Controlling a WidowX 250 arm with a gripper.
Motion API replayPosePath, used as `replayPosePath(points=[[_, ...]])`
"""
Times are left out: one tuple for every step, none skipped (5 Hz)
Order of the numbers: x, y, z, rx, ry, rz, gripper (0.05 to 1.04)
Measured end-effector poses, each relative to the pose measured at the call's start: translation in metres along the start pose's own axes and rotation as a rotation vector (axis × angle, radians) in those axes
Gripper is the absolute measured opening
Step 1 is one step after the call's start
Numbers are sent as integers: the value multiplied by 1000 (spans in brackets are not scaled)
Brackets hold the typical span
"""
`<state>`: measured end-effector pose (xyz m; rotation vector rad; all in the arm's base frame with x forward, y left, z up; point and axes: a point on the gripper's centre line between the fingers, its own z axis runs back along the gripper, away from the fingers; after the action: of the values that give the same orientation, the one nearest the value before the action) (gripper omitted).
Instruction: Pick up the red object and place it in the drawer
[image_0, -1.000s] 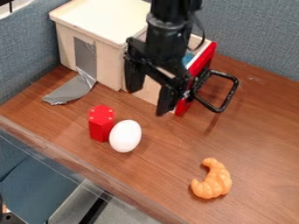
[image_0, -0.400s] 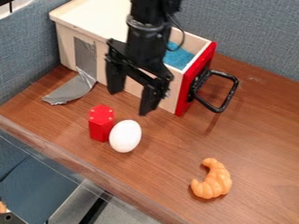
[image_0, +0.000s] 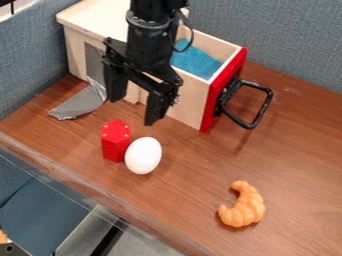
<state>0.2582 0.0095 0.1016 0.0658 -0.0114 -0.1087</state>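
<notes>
Red and upright, the block (image_0: 115, 142) is seen in the camera view on the table (image_0: 300, 165), close beside the egg (image_0: 143, 156); whether the two touch cannot quite be made out. The gripper (image_0: 134, 111) is held above the table, farther from the camera than the block and apart from it, its fingers spread wide with nothing gripped. Behind the gripper, the drawer (image_0: 188, 102) is pulled out, with something blue (image_0: 197, 61) inside. The croissant (image_0: 248, 204) is placed well apart from the block.
</notes>
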Motion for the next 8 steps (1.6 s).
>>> replayPosePath(points=[[-3,9,-7,4,15,31,999],[-3,12,-18,-1,39,45,999],[-5,16,-24,-4,59,67,999],[-5,18,-31,-2,71,72,999],[-6,23,-37,-5,82,92,999],[-5,23,-42,-5,90,99,999],[-5,23,-45,-1,100,98,999],[-3,25,-47,8,87,100,999]])
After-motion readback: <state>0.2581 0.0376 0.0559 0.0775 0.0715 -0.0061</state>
